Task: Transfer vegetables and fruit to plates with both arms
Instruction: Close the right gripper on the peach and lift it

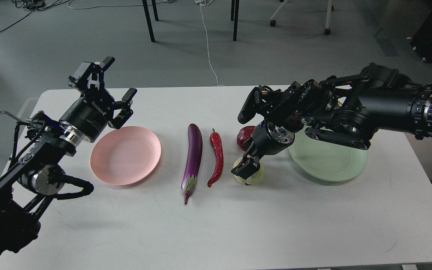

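A white table (238,225) seen from above, with a purple eggplant (193,157) lying near its middle as the landmark. Just right of the eggplant lies a red chili (216,157). Further right sit a dark-red pomegranate (244,137) and, nearer the camera, a pale peach (251,177). A pink plate (126,155) lies left of the eggplant and a green plate (328,161) far right of it; both look empty.

The right gripper (246,168) is down over the peach, its dark fingers at the fruit; whether they have closed on it cannot be told. The left gripper (113,80) hangs above the far edge of the pink plate, fingers spread wide, holding nothing.

The step in hand seems to be picking up the peach. Next would likely come a firm grip, a lift, and a short carry right to the green plate.

"ROBOTIQ" is printed on the left gripper, upside down.
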